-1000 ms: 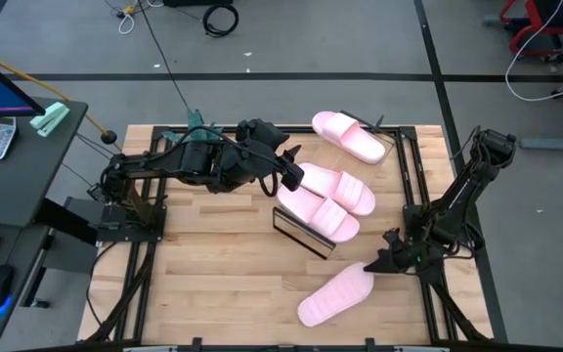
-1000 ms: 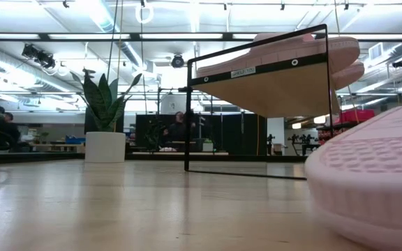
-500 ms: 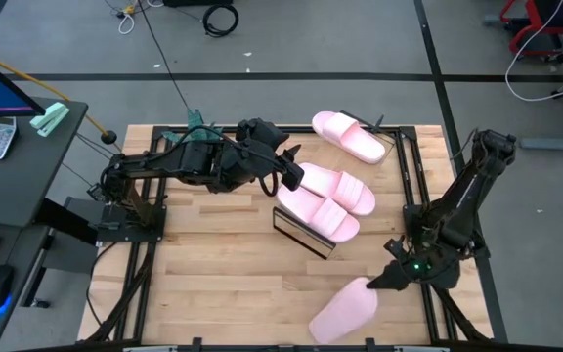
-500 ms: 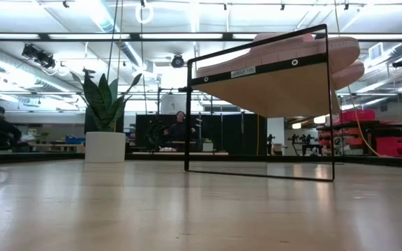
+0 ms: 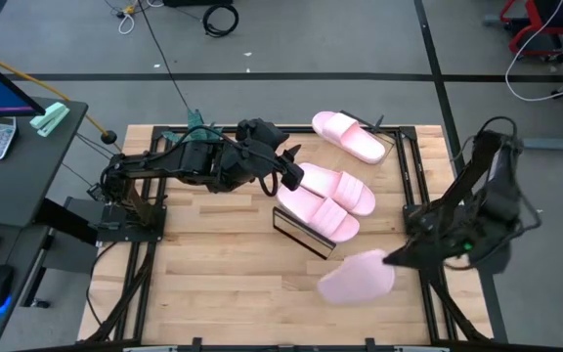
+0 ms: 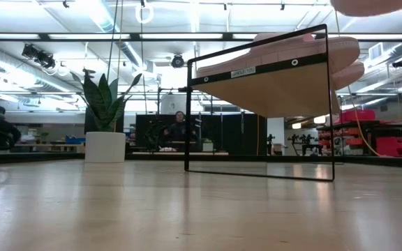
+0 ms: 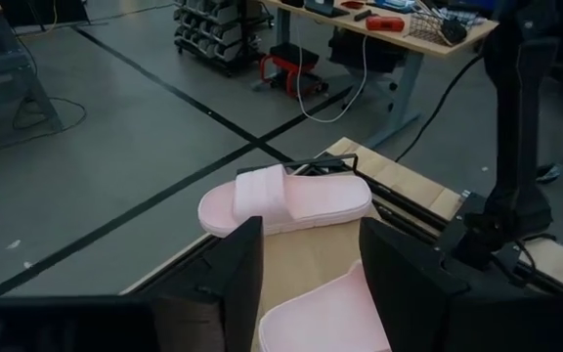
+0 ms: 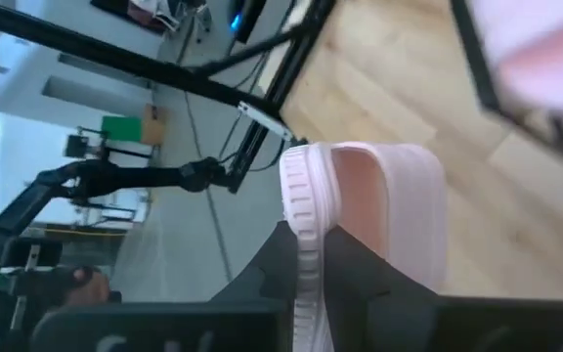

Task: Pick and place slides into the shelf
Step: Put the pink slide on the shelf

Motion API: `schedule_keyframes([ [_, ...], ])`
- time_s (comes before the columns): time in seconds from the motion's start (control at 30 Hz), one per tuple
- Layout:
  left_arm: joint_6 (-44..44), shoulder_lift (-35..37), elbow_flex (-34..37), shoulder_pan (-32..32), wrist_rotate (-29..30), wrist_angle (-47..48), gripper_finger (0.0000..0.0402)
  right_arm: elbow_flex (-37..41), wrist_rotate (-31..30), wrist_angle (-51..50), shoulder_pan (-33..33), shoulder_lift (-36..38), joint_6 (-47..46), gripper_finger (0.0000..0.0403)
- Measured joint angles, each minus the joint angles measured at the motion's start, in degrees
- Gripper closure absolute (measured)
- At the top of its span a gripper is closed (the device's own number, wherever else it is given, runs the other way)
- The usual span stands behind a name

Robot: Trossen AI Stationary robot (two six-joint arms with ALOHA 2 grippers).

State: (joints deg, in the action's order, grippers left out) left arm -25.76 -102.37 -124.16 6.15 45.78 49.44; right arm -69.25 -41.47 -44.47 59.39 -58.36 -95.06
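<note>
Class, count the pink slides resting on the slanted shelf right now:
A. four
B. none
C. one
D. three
D: in the high view two slides lie side by side on the shelf, a third slide lies at its far end, and the right gripper holds the fourth slide.

Three slides (image 5: 325, 198) on shelf (image 5: 303, 235).

Pale pink slides (image 5: 325, 186) on light wood

The tabletop (image 5: 213, 264) was blond, striped in planks; the shelf (image 6: 271, 87) had a thin black frame, and both arms were dark, the floor grey.
</note>
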Motion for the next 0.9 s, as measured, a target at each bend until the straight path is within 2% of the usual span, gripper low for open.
schedule_keyframes([
  [0.13,2.7,0.0,0.0,0.0,0.0,0.0,0.0222,-10.2,-4.2,-9.8,0.0,-0.9,3.6,0.037],
  [0.33,3.1,0.0,0.0,0.0,0.0,-0.1,0.0223,-21.6,-11.7,-17.2,0.0,-3.0,9.3,0.037],
  [0.47,3.1,0.0,0.0,0.0,0.0,-0.1,0.0223,-28.1,-14.1,-25.1,0.0,-4.6,9.3,0.0371],
  [0.73,6.2,0.0,0.0,0.0,0.1,-2.4,0.0223,-38.9,-26.8,-39.8,-1.0,-7.2,8.1,0.0371],
  [0.8,7.5,0.0,0.0,0.0,0.0,-3.8,0.0223,-40.5,-27.0,-41.4,-2.4,-7.3,8.1,0.0371],
  [0.9,10.2,0.0,0.0,0.0,0.0,-6.3,0.0221,-42.8,-24.1,-45.5,-5.2,-7.3,5.9,0.0371],
])
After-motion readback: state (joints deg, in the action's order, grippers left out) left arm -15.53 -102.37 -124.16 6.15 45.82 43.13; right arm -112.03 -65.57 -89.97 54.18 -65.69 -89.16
